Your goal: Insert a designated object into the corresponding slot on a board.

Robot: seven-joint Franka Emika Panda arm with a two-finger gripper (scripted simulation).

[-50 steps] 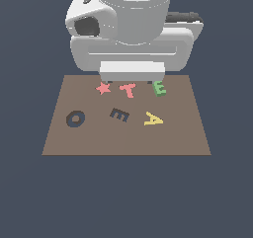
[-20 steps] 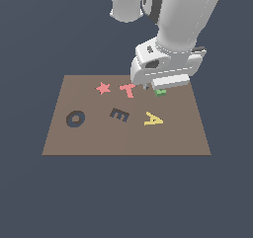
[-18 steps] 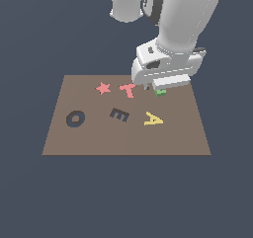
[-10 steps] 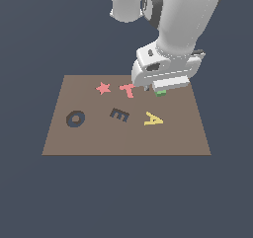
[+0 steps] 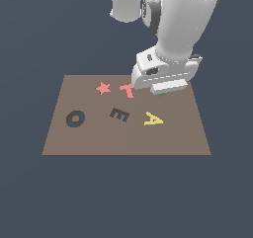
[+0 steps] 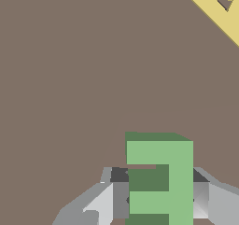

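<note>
Now my gripper (image 6: 160, 191) is closed narrowly on the green E block (image 6: 161, 179), one finger (image 6: 119, 196) pressing each side. In the wrist view the block's prongs point toward 9 o'clock and its long axis runs 12 to 6. I hold it over the brown board (image 5: 89, 138), at 2 o'clock from the dark E slot (image 5: 119, 115), near the yellow A (image 5: 153, 118).

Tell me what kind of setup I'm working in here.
It looks like a simulated letter-fitting bench, not a real room: a flat brown board floating on a featureless dark backdrop, inset letter blocks like the yellow A, and a dark E-shaped slot cut into it.
</note>
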